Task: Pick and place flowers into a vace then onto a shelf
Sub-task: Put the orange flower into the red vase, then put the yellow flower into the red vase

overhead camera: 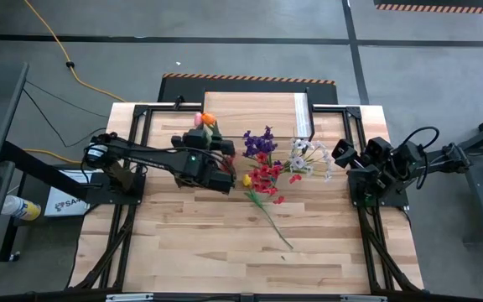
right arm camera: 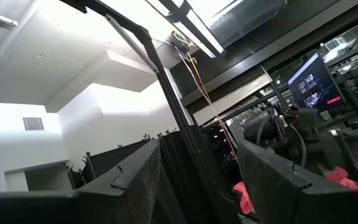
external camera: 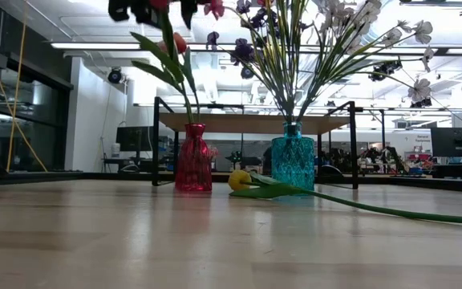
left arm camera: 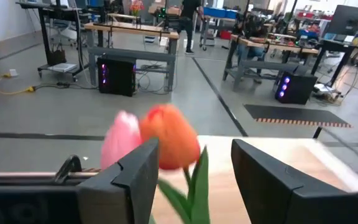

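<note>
From above I see my left end effector (overhead camera: 222,161) over the red vase (external camera: 192,158); its wrist camera shows parted fingers with the orange tulip (left arm camera: 169,144) between them. Low down, a yellow tulip (external camera: 240,180) lies on the tabletop (overhead camera: 225,235). My right end effector (overhead camera: 342,154) waits far right, parted, empty.

We see red vase (external camera: 193,157) with faceted pattern, teal vase (external camera: 293,157) with diamond texture. Orange tulip (left arm camera: 169,137) beside pink tulip (left arm camera: 121,140), green stems. Yellow tulip (external camera: 240,180) on pale wood-plank tabletop (overhead camera: 225,235). Purple spray (overhead camera: 261,140), white spray (overhead camera: 309,156), red spray (overhead camera: 266,177). Fingers (left arm camera: 126,177) dark.
</note>
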Tool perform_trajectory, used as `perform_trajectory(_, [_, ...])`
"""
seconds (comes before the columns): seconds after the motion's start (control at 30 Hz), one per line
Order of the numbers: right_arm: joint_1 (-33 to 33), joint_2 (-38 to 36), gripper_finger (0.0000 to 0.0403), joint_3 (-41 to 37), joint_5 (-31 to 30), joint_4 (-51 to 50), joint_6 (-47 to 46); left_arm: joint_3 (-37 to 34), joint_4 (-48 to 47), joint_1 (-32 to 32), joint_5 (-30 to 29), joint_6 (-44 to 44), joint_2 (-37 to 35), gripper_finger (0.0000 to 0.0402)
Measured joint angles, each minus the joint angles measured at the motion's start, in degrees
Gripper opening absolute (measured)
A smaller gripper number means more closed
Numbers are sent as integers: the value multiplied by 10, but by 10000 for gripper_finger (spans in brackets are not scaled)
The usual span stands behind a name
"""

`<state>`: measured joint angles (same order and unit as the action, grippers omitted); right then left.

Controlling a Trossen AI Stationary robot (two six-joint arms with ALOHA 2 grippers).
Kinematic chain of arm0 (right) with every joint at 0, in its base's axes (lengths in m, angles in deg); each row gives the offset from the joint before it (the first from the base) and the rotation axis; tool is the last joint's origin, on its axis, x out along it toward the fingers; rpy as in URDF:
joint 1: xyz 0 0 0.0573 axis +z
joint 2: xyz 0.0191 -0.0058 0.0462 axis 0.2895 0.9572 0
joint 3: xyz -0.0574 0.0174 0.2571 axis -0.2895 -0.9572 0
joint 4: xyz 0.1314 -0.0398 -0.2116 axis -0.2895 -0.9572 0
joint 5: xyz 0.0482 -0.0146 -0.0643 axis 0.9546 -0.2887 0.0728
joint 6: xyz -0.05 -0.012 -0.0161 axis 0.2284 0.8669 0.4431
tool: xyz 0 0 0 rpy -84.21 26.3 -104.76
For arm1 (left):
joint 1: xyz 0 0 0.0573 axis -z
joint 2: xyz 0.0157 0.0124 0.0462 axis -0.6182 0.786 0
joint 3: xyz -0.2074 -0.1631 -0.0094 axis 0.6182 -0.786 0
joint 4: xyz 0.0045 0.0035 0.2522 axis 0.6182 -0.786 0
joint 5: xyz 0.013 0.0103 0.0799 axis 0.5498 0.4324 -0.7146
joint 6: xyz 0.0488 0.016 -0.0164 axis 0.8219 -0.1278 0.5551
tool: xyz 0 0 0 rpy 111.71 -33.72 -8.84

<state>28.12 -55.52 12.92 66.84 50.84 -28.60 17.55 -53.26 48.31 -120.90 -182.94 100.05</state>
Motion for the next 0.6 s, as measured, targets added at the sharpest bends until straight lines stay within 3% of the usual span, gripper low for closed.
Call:
perform_trajectory(0.4, [0,0,206,0,0,0,2,179,-1,0,4,246,-15,232])
perform_trajectory(0.6, [0,0,205,0,0,0,11,308,43,25,72,430,-15,232])
